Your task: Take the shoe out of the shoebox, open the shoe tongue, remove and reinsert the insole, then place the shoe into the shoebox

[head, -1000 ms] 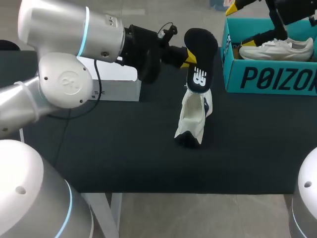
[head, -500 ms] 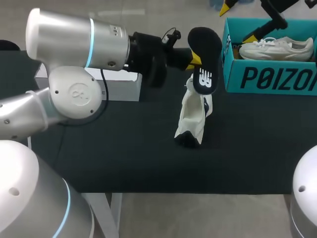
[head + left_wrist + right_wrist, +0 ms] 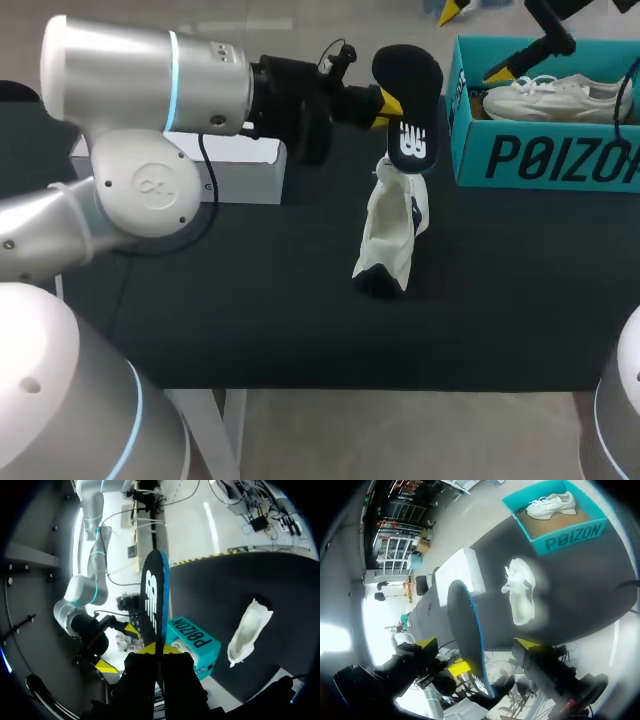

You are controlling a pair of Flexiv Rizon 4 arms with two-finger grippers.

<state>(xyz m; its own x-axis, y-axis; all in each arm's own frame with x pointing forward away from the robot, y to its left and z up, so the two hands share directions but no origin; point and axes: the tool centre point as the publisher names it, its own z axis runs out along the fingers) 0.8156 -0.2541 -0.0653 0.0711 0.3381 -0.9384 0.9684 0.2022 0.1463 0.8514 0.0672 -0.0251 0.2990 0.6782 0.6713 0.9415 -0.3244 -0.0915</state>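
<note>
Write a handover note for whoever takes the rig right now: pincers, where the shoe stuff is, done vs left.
Left pincer: shut on the dark insole, held off the table near the white shoe.
Right pincer: open, empty, over the teal shoebox.
The white shoe sits on the table, outside the shoebox; a second shoe lies inside it.
Done: shoe out, insole out.
Left: insole back in, shoe into the shoebox.

Black insole [image 3: 408, 90] with a white logo, white shoe [image 3: 390, 235] with dark, perhaps navy, trim, teal shoebox [image 3: 540, 155] lettered dark, black table [image 3: 250, 300]
</note>
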